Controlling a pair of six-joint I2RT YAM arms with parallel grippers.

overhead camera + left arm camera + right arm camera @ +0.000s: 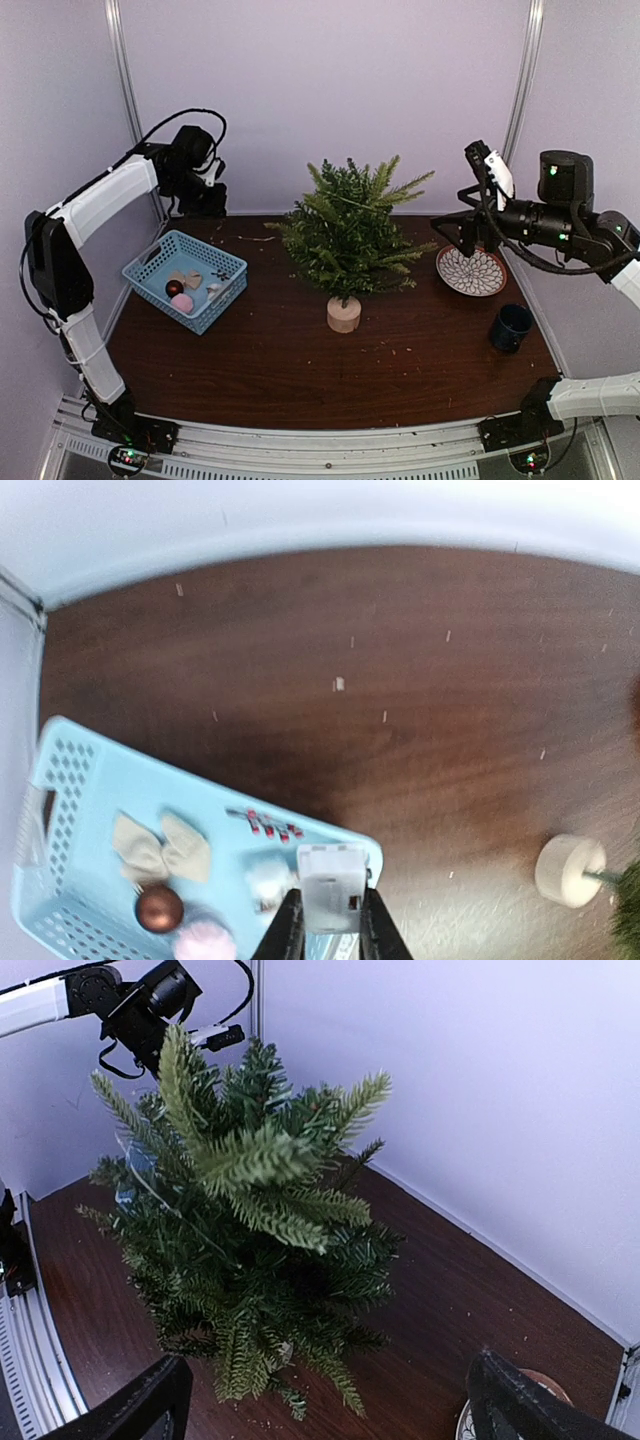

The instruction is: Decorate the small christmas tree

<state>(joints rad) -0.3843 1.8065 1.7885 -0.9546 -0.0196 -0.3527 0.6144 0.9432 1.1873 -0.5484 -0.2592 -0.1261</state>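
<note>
**Tree upright mid-tabletop, one hand on each side**

Top view: the small christmas tree [350, 235] stands upright at the middle of the dark wooden tabletop [270, 375], on its pale round base [343, 314]. A light blue basket [160, 302] with ornaments sits to its left. A patterned plate [471, 272] lies to its right, with a dark mug [511, 327] nearer the front edge. The left hand [205, 190] hangs over the far left corner, behind the basket. The right hand [455, 222] hovers above the plate's far side, just beside the tree's right branches.

Left wrist view: the left hand [332, 905] has its fingers [288, 935] drawn close and clamped on a small white block [333, 872]. Under it lies the basket [60, 770], holding a beige bow [160, 845], a brown ball [158, 908], a pink pompom [203, 942], a red-berried sprig [270, 825] and a white tuft [265, 880]. The base [568, 868] shows at lower right, well apart from the basket.

Right wrist view: the right hand [328, 1365] has its fingers [150, 1400] spread wide apart. The tree [250, 1220] fills the middle ahead of them, touching neither. The left arm [60, 995] shows beyond the treetop.
</note>
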